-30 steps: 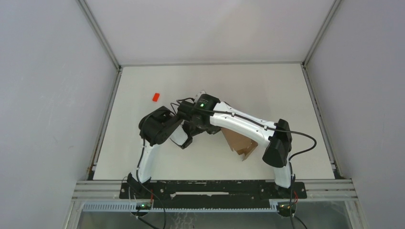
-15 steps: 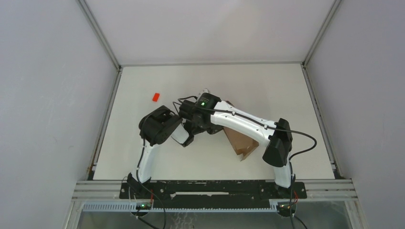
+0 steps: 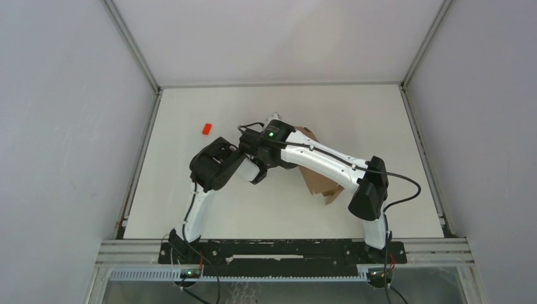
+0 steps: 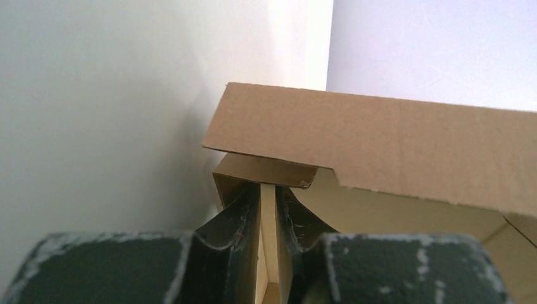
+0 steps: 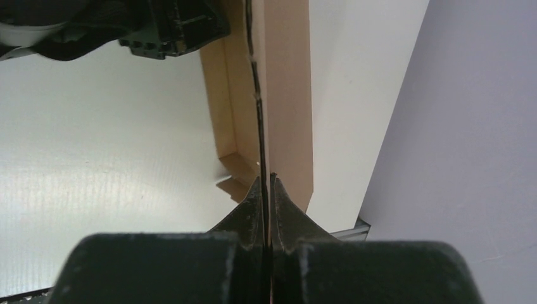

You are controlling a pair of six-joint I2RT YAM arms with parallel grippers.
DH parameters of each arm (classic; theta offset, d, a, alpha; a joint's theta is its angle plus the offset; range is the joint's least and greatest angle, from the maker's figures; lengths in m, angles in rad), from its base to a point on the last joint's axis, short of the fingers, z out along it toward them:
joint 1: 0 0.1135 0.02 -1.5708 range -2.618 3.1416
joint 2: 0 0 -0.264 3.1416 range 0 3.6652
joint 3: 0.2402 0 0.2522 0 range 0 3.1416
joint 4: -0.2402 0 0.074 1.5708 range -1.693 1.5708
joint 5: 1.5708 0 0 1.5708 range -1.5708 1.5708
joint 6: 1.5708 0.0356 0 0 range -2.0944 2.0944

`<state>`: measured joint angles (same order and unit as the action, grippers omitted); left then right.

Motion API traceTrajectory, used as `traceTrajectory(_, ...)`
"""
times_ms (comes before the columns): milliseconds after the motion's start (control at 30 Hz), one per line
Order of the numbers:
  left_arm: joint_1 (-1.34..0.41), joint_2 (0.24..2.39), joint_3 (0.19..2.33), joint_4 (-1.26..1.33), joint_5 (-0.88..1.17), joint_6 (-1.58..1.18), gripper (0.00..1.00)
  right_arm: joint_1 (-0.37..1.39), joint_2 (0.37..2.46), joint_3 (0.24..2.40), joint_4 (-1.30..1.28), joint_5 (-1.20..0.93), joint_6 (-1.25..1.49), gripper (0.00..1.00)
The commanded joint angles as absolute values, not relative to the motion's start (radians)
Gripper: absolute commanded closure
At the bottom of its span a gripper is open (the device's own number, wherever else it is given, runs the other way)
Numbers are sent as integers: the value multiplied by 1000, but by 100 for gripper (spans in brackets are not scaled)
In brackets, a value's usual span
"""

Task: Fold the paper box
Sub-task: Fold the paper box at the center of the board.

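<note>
While both arms are bunched over the middle of the white tabletop, the plain brown cardboard paper box is found there too, partly raised and largely hidden under the right forearm in the top view. The left claw is seen slightly open with nothing gripped, the pale inside of the box showing through the gap, w/ a folded brown flap lying across just above the fingertips. The right claw is pressed together on the edge of a panel, seen edge-on as a dark line running away from the fingertips. That sheet is so thin that the jaws look all but closed. A small red block is seen well apart, to the far left, and is not involved.

The step in hand is judged to be mid-fold: walls are being stood up and held by the right claw only, but no closed box shape can be made out, so the task is prob. not near done. Which wall is which cannot be told from the wrist views. For the next move, the right grip should be used as an anchor while another panel is swung over along its crease & its tab is tucked in. Pull should be kept gentle, as thin cardboard can tear or slip out of a pinch.
</note>
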<state>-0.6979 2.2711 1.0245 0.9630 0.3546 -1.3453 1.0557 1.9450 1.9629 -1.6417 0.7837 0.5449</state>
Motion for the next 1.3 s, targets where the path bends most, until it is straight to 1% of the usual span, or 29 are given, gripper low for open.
traceTrajectory(0,-725,2310,1147,970,369,-1334,80,1066,1957,2016,-1605,780,552,100)
traceTrajectory(67,-727,2322,1172,978,375,-1334,77,1060,1959,2012,-1605,774,552,100)
traceTrajectory(133,-726,2330,1177,989,381,-1335,71,1053,1965,2005,-1605,771,554,100)
traceTrajectory(300,-719,2319,1138,997,389,-1334,62,1034,1980,1983,-1599,750,572,100)
traceTrajectory(500,-708,2306,1087,1019,400,-1335,54,1012,1964,1923,-1551,727,565,100)
traceTrajectory(667,-705,2300,1081,1022,408,-1333,54,1008,1969,1921,-1546,728,563,100)
traceTrajectory(800,-704,2296,1077,1019,407,-1325,57,1019,1981,1939,-1557,736,568,100)
traceTrajectory(967,-704,2299,1052,1040,408,-1324,63,1038,2001,1966,-1557,725,569,100)
traceTrajectory(1033,-705,2293,1029,1058,409,-1324,62,1043,2016,1976,-1567,727,574,100)
traceTrajectory(1133,-700,2278,994,1086,414,-1320,57,1046,2040,1993,-1585,738,587,100)
traceTrajectory(1267,-693,2267,969,1098,420,-1317,57,1049,2065,2012,-1600,744,596,100)
